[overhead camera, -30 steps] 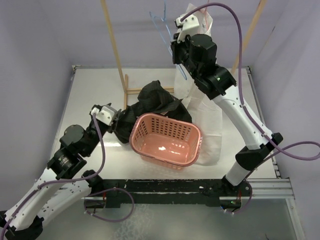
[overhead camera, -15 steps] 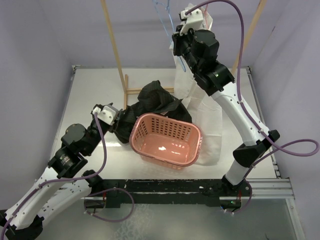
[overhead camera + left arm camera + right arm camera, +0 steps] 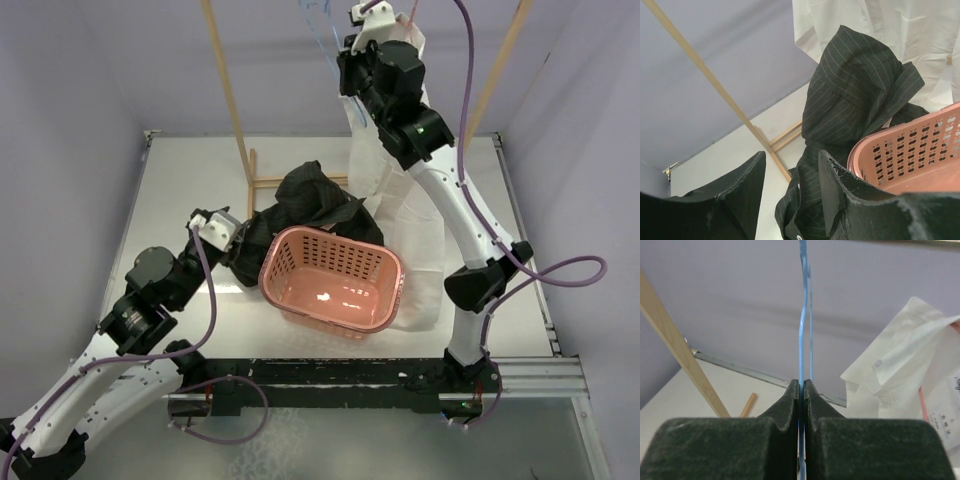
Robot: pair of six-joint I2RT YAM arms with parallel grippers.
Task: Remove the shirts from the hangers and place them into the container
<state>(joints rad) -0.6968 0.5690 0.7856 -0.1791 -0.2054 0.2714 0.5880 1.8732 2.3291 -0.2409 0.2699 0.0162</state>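
The black pinstriped shirt (image 3: 310, 205) lies heaped on the table against the far left rim of the salmon-pink basket (image 3: 320, 262); none of it is inside. My left gripper (image 3: 232, 243) is at the heap's left end. Its fingers stand apart (image 3: 791, 155), with the collar of the black shirt (image 3: 855, 90) low in the gap, ungripped. My right gripper (image 3: 342, 68) is raised high at the back, shut on the light blue hanger (image 3: 802, 315), which is bare. The white shirt (image 3: 400, 210) hangs behind the basket (image 3: 900, 150), a pink hanger wire (image 3: 922, 407) at its neck.
Two wooden rack poles (image 3: 228, 90) (image 3: 495, 70) rise at the back, and the rack's foot (image 3: 262, 182) rests on the table beside the black heap. The white shirt's tail drapes down to the table right of the basket.
My right arm has lifted the blue hanger higher, toward the top of the view. The left arm and the black shirt have barely moved.
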